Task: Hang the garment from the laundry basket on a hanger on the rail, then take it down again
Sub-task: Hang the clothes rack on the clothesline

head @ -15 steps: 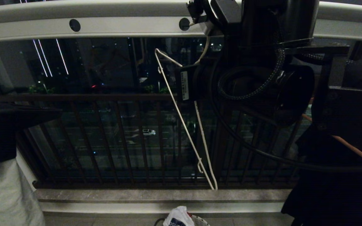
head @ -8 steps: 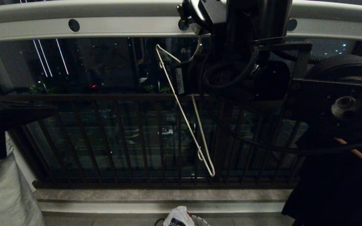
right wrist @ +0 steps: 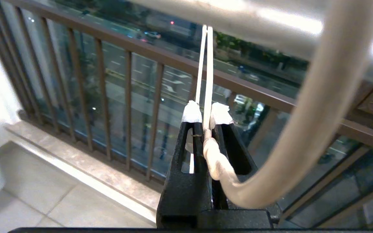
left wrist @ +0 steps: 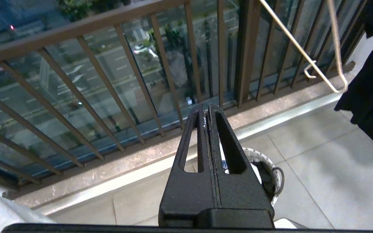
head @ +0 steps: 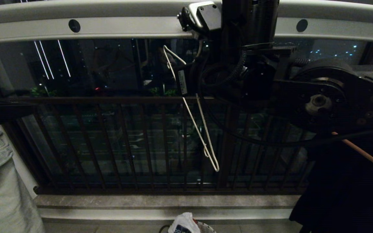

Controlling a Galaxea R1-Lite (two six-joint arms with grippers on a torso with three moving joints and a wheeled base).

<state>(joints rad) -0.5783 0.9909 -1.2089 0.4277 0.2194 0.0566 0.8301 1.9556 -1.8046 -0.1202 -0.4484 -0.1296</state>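
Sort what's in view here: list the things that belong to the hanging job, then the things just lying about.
Part of the job:
- wire hanger, clamped in the right gripper
- rail
- T-shirt in the basket
- left gripper, shut and empty

Just lying about:
- dark railing
- black cloth
- pale denim garment
- wooden hanger

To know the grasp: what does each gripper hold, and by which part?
The right gripper holds the hanger at its twisted neck, below the hook. The left gripper is shut and holds nothing.
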